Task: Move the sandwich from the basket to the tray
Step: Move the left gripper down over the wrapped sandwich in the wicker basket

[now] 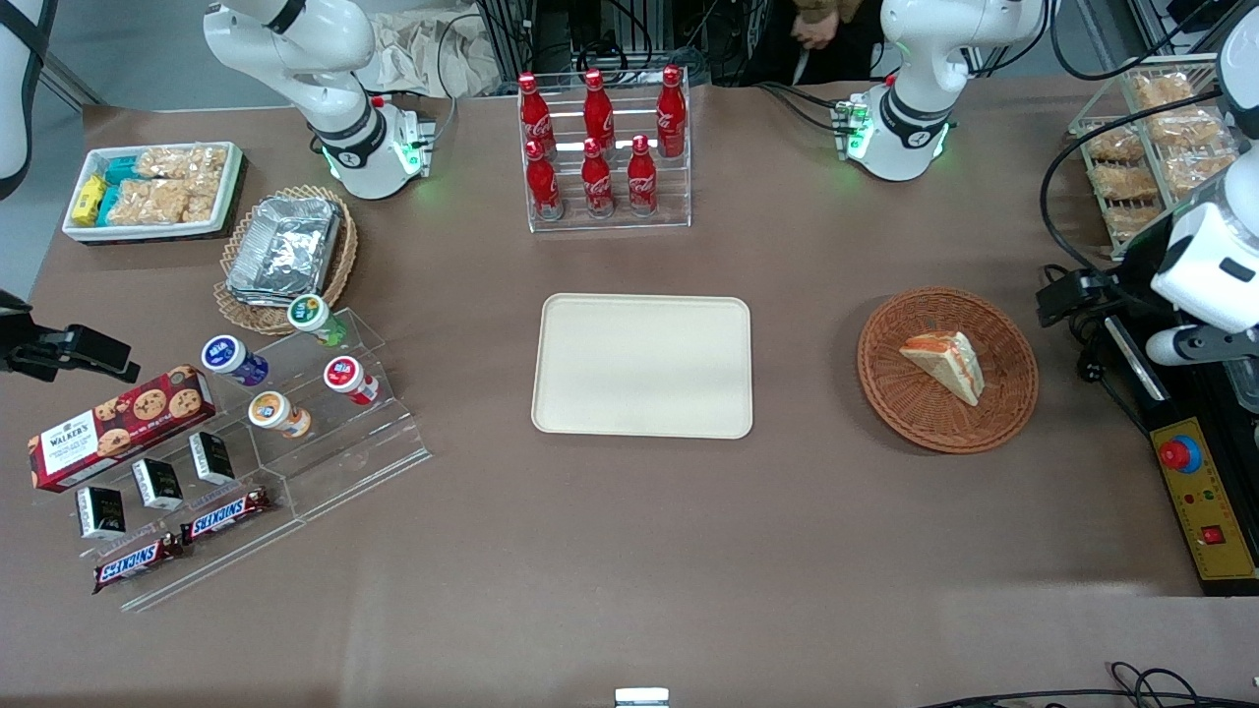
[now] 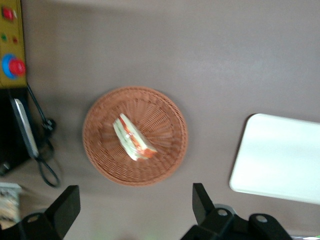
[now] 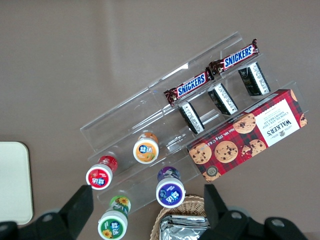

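Your sandwich (image 1: 945, 363) sits in basket (image 1: 890, 379), wedge on its side, orange-red filling showing along one edge. Basket on brown table (image 1: 629, 551), toward working arm's end. Tray (image 1: 642, 365) lies flat at table middle, well apart from basket. Your gripper (image 2: 135, 210) hangs high above basket, jaws spread wide, gripping nothing, sandwich seen between them from wrist camera. Coke bottles (image 1: 597, 143) in clear rack stand farther from front camera than tray.
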